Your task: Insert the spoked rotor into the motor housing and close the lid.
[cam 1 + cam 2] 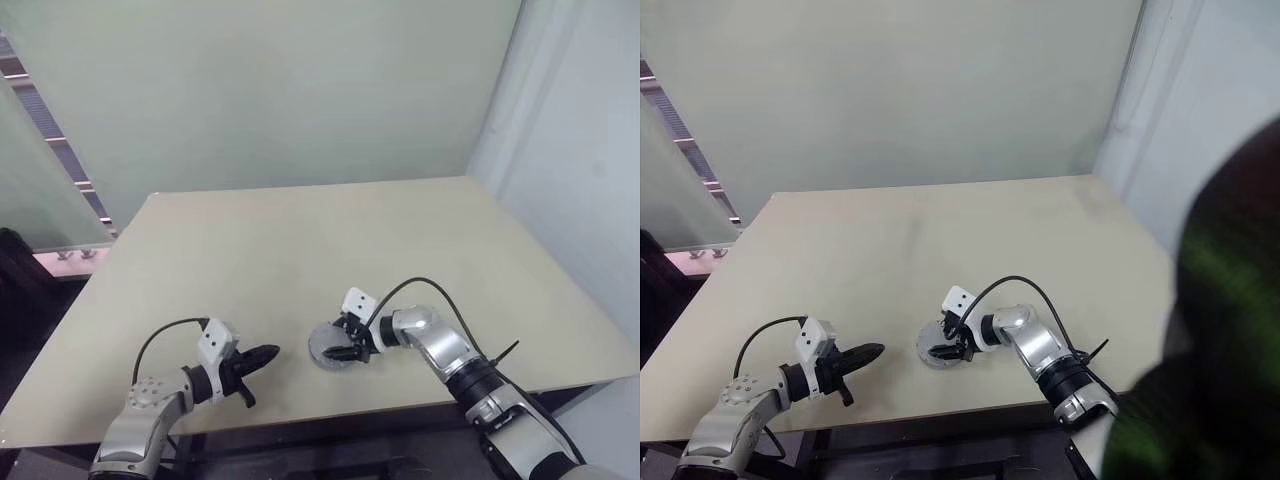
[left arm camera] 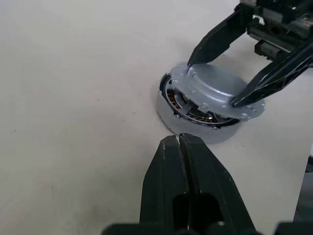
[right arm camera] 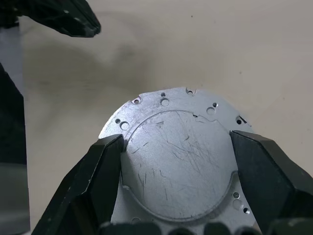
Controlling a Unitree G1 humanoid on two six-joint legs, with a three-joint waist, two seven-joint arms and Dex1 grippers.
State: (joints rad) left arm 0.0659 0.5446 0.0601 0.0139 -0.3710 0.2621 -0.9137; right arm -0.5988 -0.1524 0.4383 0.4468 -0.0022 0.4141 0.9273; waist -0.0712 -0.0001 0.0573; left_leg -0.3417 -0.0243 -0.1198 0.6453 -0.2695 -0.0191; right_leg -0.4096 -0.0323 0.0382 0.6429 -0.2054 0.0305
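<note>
While tilted on the copper-wound motor housing (image 2: 195,125), scratched silver lid (image 2: 217,90) clamped by right claw (image 3: 175,161); left claw (image 2: 183,147) together.

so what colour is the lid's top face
Scratched silver-grey metal, clearest in the right wrist view: lid.

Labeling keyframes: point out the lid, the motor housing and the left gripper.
lid (image 3: 178,161): right wrist view, on its scratched raised centre.
motor housing (image 2: 193,113): left wrist view, on the copper windings showing under the tilted lid.
left gripper (image 2: 180,142): left wrist view, at the closed fingertips.
</note>
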